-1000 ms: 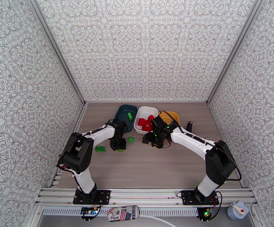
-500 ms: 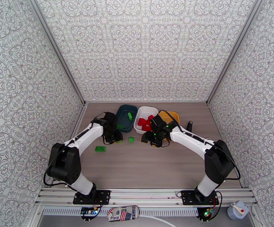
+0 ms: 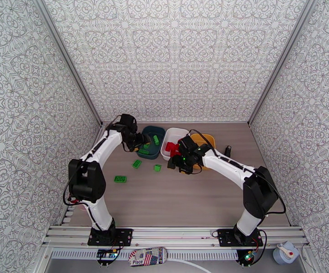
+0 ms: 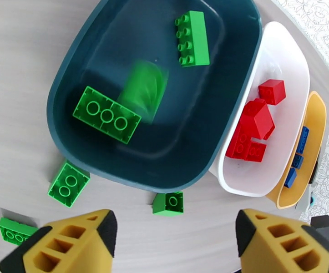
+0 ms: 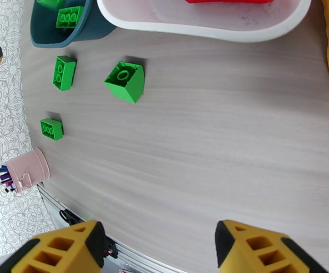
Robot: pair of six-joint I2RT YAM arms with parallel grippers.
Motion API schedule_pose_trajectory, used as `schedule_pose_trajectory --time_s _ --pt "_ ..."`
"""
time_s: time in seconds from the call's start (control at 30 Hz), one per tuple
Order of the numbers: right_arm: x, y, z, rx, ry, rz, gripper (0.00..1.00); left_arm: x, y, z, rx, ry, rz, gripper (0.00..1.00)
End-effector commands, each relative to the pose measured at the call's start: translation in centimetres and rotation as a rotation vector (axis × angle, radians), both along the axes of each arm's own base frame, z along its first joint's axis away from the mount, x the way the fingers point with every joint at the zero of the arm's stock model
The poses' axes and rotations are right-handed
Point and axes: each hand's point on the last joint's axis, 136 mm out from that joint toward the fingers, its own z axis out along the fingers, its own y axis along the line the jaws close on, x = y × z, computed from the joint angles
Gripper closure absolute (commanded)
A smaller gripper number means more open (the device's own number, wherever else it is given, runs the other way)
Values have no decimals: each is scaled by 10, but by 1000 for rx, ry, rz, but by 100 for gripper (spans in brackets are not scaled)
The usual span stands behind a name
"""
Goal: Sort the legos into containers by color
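Presently, left gripper (image 4: 175,224): jaws wide, nothing between them, hanging over the left rim of the dark teal tub (image 4: 237,64). Right gripper (image 5: 159,233): jaws likewise wide and empty, above bare table (image 5: 219,133), just in front of the white tub (image 5: 200,26).

Left wrist view, items not legible from above:
- Dark teal tub: one long green brick (image 4: 192,38) by the far wall, one flat three-stud green brick (image 4: 106,114) near the front, and one blurred green brick (image 4: 141,89) between them (too smeared to tell whether it rests on the floor of the tub).
- White tub, touching the teal one: a heap of red bricks (image 4: 255,126).
- Yellow tub (image 4: 319,114), beside the white one: blue bricks (image 4: 298,153) in a row along its wall, three visible.

Right wrist view: three loose green bricks (image 5: 125,81) on the table in front of the teal tub, well apart from each other; a pink cup (image 5: 25,171) of pens standing at the table's edge.

Top view: the three tubs side by side at the far end of the table, teal at left, yellow at right. A sticker (image 3: 147,257) on the frame rail between the arm bases reads "G Place" beside a flag design.
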Motion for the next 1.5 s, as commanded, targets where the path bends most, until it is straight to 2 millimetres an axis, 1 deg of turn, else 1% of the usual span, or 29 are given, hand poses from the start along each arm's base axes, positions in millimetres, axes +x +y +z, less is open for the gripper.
schedule_pose_trajectory --time_s 0.0,0.07,0.1,0.13,0.17,0.33,0.43,0.5,0.67,0.77,0.9,1.0,1.23,1.47 --pt "-8 -10 5 -23 -20 2 28 -13 -4 3 45 3 -32 23" --pt "-11 -16 2 -37 -15 -5 27 -26 -8 -1 68 6 -59 21" --pt "-14 -19 -1 -44 -9 -9 26 -34 -13 -5 71 11 -79 20" --pt "-16 -22 -4 -48 -2 -14 25 -41 -11 -10 106 10 -83 19" --pt "-17 -24 -5 -52 1 -18 25 -48 -15 -15 116 14 -98 18" --pt "-27 -35 -16 -78 26 -28 21 -85 -34 -45 214 55 -199 17" --pt "-32 -40 -22 -90 42 -36 20 -97 -46 -62 281 69 -267 17" --pt "-35 -43 -23 -95 48 -40 19 -100 -53 -73 328 76 -311 17" --pt "-42 -50 -24 -98 55 -55 19 -98 -62 -99 400 110 -384 20" --pt "-45 -54 -22 -105 53 -67 19 -92 -69 -107 413 111 -411 23" --pt "-48 -59 -19 -105 47 -86 19 -82 -71 -117 444 124 -425 25" --pt "-50 -62 -18 -109 47 -97 19 -76 -75 -120 443 121 -440 26" --pt "-55 -68 -19 -113 49 -117 20 -68 -83 -122 439 110 -455 34" --pt "-53 -67 -16 -116 42 -113 21 -67 -87 -127 433 121 -450 43"
